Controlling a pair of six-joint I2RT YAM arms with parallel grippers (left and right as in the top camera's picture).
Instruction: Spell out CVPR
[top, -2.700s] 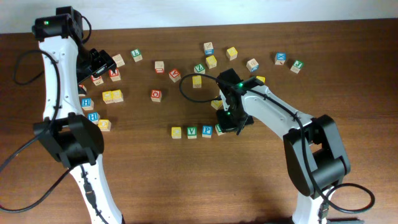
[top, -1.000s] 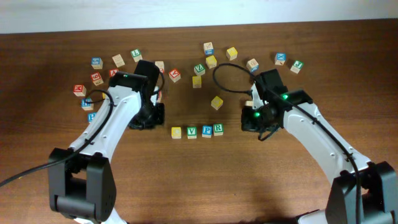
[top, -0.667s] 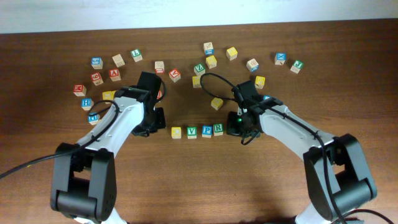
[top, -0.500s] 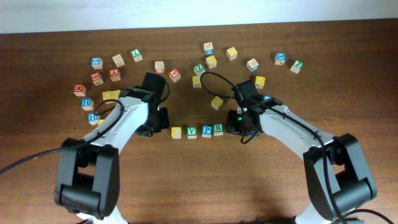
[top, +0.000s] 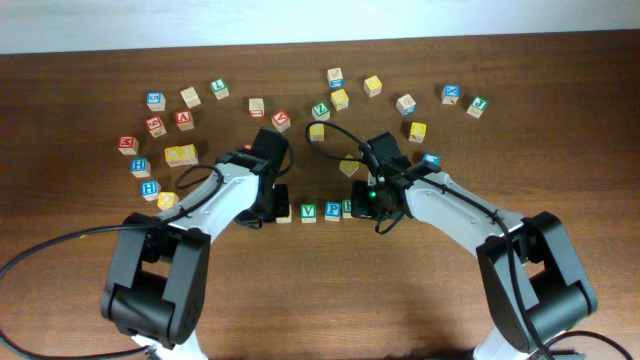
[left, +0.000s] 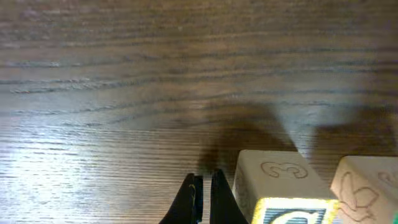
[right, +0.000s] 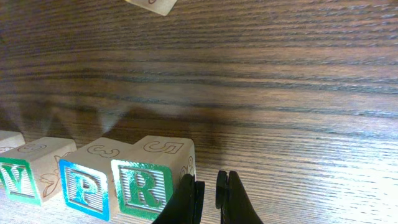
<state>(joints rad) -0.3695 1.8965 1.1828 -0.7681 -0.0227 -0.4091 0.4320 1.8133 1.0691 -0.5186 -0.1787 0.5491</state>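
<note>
A row of four letter blocks lies mid-table: yellow C block (top: 285, 214), green V block (top: 308, 212), blue P block (top: 331, 211) and green R block (top: 348, 208). My left gripper (top: 272, 206) is shut and empty, low over the table at the C block's left side. In the left wrist view its gripper (left: 205, 199) has one fingertip right beside the C block (left: 283, 193). My right gripper (top: 366, 203) is shut and empty at the row's right end. In the right wrist view that gripper (right: 208, 193) has one finger against the R block (right: 152, 180), with the P block (right: 87, 177) and V block (right: 25, 174) beyond.
Several loose letter blocks lie scattered across the back of the table, from a red one (top: 127, 145) at the left to a green one (top: 478, 106) at the right. A yellow block (top: 349, 165) sits just behind the row, under the right arm's cable.
Both arms have closed in on the row. The left gripper moved right to the C block's left side; the right gripper moved left to the R block. Both are now shut.
</note>
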